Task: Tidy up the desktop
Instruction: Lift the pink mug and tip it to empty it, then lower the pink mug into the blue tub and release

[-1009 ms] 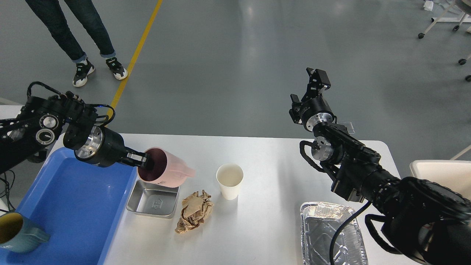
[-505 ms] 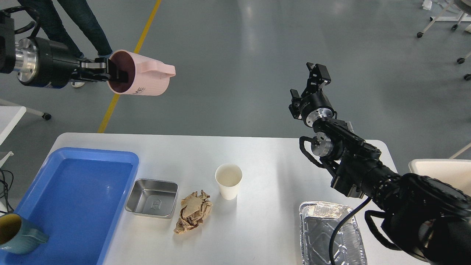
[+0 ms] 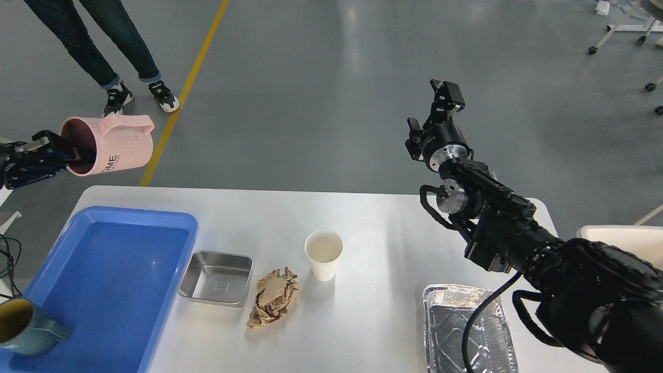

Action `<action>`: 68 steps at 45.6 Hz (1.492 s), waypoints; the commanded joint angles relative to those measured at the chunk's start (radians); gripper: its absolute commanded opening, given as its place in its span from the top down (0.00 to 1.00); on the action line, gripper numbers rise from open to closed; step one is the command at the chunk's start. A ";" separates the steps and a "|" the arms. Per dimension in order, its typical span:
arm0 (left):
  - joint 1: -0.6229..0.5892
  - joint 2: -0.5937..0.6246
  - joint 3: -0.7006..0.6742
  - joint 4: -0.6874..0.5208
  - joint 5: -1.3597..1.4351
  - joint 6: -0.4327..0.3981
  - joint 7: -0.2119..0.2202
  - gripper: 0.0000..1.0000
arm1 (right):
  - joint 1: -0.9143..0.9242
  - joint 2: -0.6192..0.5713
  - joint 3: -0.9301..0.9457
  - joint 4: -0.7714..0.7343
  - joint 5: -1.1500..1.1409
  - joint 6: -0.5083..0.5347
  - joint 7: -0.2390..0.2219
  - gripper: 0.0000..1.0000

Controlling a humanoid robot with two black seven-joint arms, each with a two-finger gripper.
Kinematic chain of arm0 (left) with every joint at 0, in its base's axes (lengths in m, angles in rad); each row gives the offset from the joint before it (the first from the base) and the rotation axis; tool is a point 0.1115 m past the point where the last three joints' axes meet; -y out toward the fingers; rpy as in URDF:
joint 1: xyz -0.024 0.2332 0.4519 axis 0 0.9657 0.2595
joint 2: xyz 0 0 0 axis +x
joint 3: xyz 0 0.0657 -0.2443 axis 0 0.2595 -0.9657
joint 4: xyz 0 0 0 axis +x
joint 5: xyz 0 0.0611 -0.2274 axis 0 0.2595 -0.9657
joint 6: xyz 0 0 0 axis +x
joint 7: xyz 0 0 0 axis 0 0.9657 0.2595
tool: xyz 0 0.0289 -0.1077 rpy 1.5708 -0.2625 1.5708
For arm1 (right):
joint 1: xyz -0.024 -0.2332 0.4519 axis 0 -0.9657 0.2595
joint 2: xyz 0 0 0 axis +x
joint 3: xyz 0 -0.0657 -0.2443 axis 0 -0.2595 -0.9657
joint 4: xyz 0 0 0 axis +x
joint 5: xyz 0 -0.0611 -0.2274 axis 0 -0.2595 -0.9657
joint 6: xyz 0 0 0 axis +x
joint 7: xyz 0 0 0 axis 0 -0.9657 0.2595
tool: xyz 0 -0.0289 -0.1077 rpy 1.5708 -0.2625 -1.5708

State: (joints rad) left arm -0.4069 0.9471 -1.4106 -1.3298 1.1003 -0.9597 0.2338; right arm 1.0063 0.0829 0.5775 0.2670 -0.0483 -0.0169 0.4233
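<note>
While my left gripper (image 3: 77, 154) pinched the pink smooth mug tilted beyond the white matte desktop's (image 3: 373, 290) far-left corner, my right gripper (image 3: 432, 111) spread empty; it risked slipping floorward.

Matte white desktop (image 3: 373, 311), glossy blue plastic tray (image 3: 171, 290), crinkled foil pan (image 3: 440, 331)

Desktop (image 3: 373, 217): large matte white rectangular tabletop, corners rounded, lying flat and level. Surface smooth, with a soft sheen of reflected light across the middle. Far edge runs straight across the view; near edge is cut off at the bottom.
</note>
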 commanded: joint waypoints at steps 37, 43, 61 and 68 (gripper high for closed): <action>0.309 -0.202 -0.269 -0.003 0.081 0.000 0.061 1.00 | -0.002 0.006 -0.001 0.000 -0.001 -0.014 0.000 0.00; 0.326 -0.099 -0.266 -0.002 0.081 0.000 0.099 1.00 | -0.002 0.006 -0.001 0.001 -0.001 -0.014 0.000 0.00; 0.433 0.206 -0.304 0.001 0.073 0.000 0.116 1.00 | -0.002 0.005 -0.001 0.000 -0.001 -0.015 0.000 0.00; 0.434 0.240 -0.297 0.003 0.076 0.000 0.117 1.00 | -0.003 0.006 0.001 0.000 0.001 -0.015 0.002 0.00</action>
State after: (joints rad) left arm 0.0246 1.1656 -1.7151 -1.3272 1.1748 -0.9601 0.3496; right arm 1.0047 0.0877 0.5767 0.2669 -0.0491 -0.0321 0.4234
